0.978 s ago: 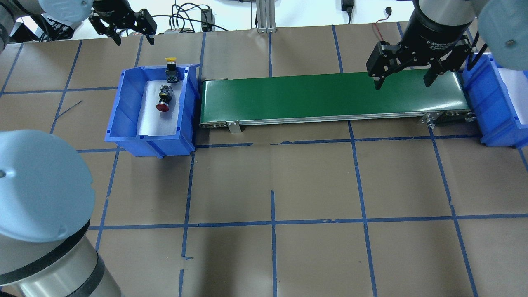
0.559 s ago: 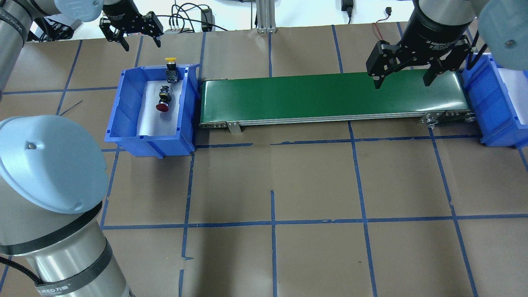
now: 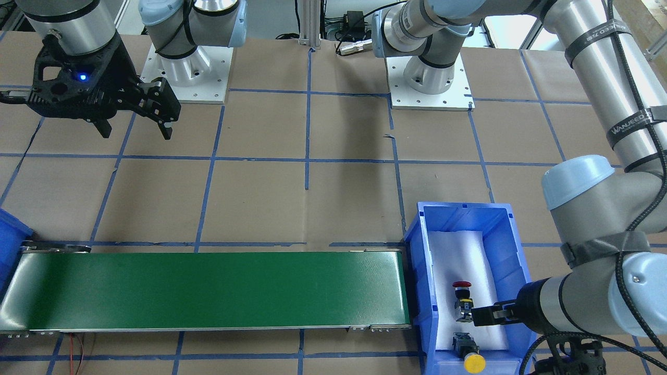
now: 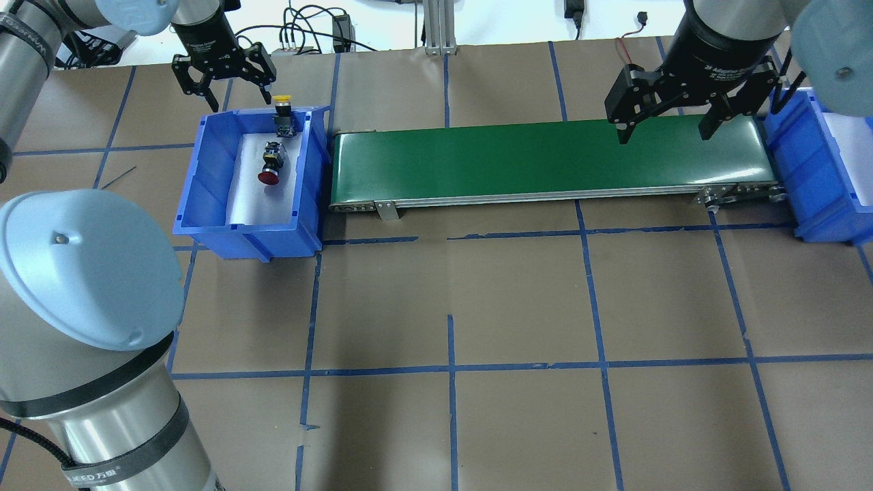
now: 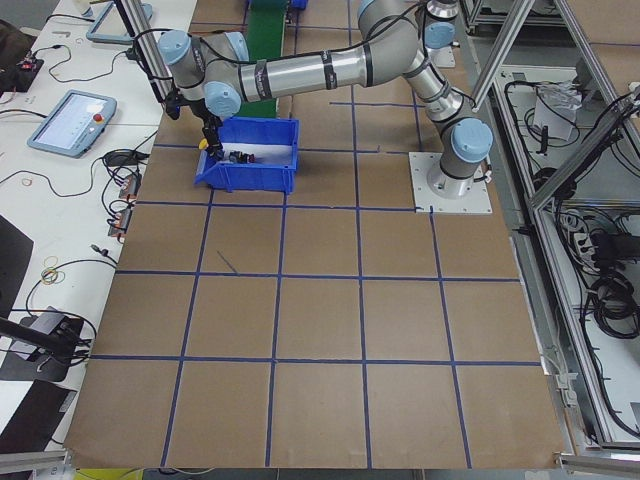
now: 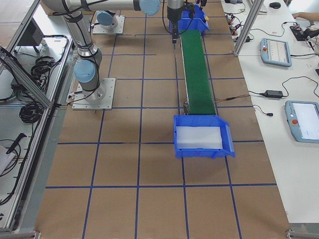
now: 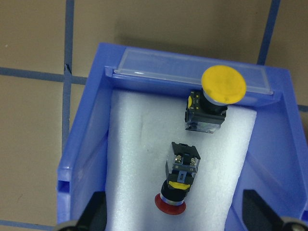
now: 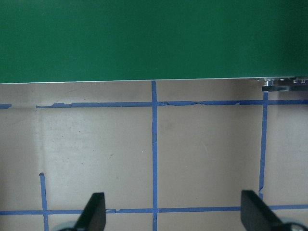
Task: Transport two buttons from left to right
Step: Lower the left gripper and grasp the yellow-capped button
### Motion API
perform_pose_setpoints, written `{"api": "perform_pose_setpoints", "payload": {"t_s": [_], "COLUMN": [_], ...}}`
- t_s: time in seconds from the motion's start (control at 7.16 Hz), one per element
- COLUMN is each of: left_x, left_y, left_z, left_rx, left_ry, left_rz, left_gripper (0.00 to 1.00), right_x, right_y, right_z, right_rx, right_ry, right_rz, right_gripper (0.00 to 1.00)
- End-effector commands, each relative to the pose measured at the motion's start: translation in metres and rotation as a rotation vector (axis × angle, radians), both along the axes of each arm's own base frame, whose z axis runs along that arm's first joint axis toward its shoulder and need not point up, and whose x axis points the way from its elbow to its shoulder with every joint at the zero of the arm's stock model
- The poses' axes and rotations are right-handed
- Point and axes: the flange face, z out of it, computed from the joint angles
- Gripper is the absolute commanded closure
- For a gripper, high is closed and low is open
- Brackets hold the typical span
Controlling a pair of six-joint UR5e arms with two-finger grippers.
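Observation:
Two buttons lie on white foam in the left blue bin point(image 4: 204, 177). The yellow-capped button point(image 4: 282, 103) is at the bin's far end, also in the left wrist view point(image 7: 223, 84) and the front-facing view point(image 3: 474, 362). The red-capped button point(image 4: 269, 176) lies near the middle of the bin, also in the left wrist view point(image 7: 170, 202) and the front-facing view point(image 3: 461, 285). My left gripper point(image 4: 242, 102) is open and empty, hovering above the middle of the bin, near the red-capped button. My right gripper point(image 4: 665, 136) is open and empty above the bare table on the near side of the green conveyor point(image 4: 545, 160).
A second blue bin point(image 4: 805, 170) with a white foam floor stands at the conveyor's right end; it also shows in the exterior right view point(image 6: 204, 152). The conveyor runs between the two bins. Brown paper with blue tape lines covers the table. Cables lie at the table's far edge.
My left gripper has moved down, closer to the middle of the left bin. The right gripper has not moved.

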Motion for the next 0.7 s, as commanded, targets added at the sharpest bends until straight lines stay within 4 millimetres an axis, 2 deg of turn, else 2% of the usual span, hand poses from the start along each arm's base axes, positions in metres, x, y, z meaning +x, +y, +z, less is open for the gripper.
{"api": "perform_pose_setpoints", "payload": {"t_s": [0.0,0.56], "left_x": [-0.008,-0.006], "left_y": [-0.003,-0.017], "left_z": [-0.001,-0.028], "left_rx": [-0.021,-0.023], "left_ry": [0.006,0.01], "left_rz": [-0.061,-0.121], "left_gripper": [0.0,0.0], "right_x": [-0.002,-0.004], "right_y": [0.0,0.0], "right_z": [0.001,0.001], "right_rx": [-0.001,0.0], "right_ry": [0.002,0.006], "right_rz": [-0.003,-0.006], "right_gripper": [0.0,0.0]}}
